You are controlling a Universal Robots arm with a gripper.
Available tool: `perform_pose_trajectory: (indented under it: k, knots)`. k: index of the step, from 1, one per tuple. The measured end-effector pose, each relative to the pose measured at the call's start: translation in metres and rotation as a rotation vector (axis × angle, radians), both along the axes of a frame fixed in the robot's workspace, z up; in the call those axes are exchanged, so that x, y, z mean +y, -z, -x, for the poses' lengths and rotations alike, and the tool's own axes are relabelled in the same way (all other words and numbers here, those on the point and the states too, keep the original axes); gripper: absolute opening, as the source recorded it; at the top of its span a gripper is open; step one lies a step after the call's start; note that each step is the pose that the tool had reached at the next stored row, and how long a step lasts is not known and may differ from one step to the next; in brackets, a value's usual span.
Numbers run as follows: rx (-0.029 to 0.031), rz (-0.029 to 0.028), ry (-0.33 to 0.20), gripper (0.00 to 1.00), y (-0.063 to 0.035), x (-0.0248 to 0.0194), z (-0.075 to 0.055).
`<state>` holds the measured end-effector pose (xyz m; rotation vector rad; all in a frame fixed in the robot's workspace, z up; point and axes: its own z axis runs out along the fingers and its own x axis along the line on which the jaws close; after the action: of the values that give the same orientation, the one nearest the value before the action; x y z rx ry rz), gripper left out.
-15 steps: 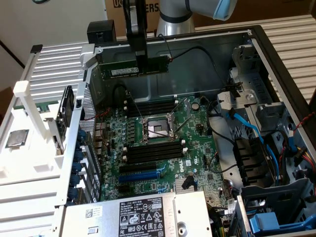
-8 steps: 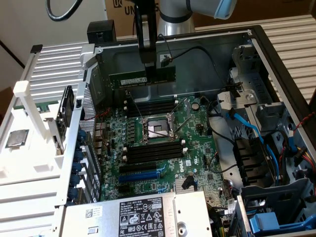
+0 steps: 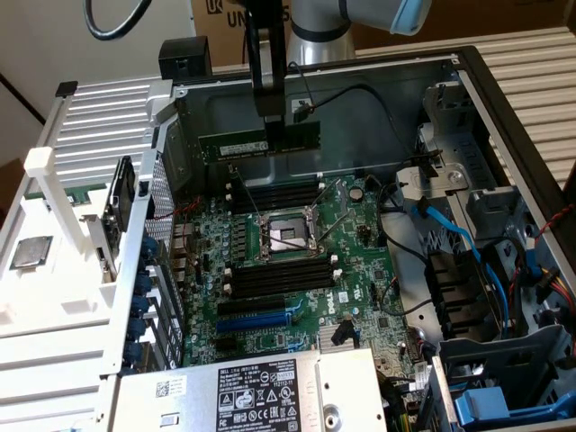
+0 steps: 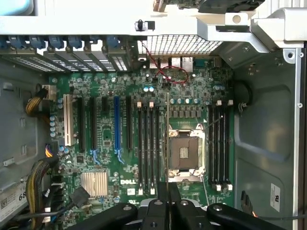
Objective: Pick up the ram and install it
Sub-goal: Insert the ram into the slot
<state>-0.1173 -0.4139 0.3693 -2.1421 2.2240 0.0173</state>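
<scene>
Ram (image 3: 236, 146) stick, clamped level between the fingers of the gripper (image 3: 273, 128), hangs inside the open computer case (image 3: 387, 76). The case holds the motherboard (image 3: 360, 243), black memory slots (image 3: 274, 191) and power supply (image 3: 270, 391).

The case (image 3: 378, 76) is matt grey sheet metal, motherboard (image 3: 360, 270) and ram (image 3: 301, 135) smooth green circuit board, the hand (image 3: 272, 135) matt black.

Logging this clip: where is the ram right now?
In the exterior view the ram is top centre, clamped in the gripper, raised over the memory slots.
</scene>
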Motion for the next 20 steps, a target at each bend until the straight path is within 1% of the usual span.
perform_pose_trajectory:
  k: [5,6,8,10,12,14,15,16,20]
  knots:
    - [0.0003,0.0004,0.000,0.12,0.0086,0.0000,0.000]
    - [0.0003,0.0004,0.000,0.12,0.0124,0.0000,0.000]
    - [0.0003,0.0003,0.000,0.12,0.0160,0.0000,0.000]
    - [0.0010,0.0006,0.000,0.12,0.0194,0.0001,-0.002]
    - [0.0041,0.0011,0.000,0.12,0.0222,0.0001,-0.004]
    - [0.0093,0.0024,-0.002,0.12,0.0244,0.0003,-0.006]
    - [0.0185,0.0037,-0.009,0.12,0.0263,0.0008,-0.006]
    - [0.0194,0.0037,-0.015,0.12,0.0269,0.0010,-0.006]
    - [0.0195,0.0042,-0.049,0.12,0.0297,0.0019,-0.007]
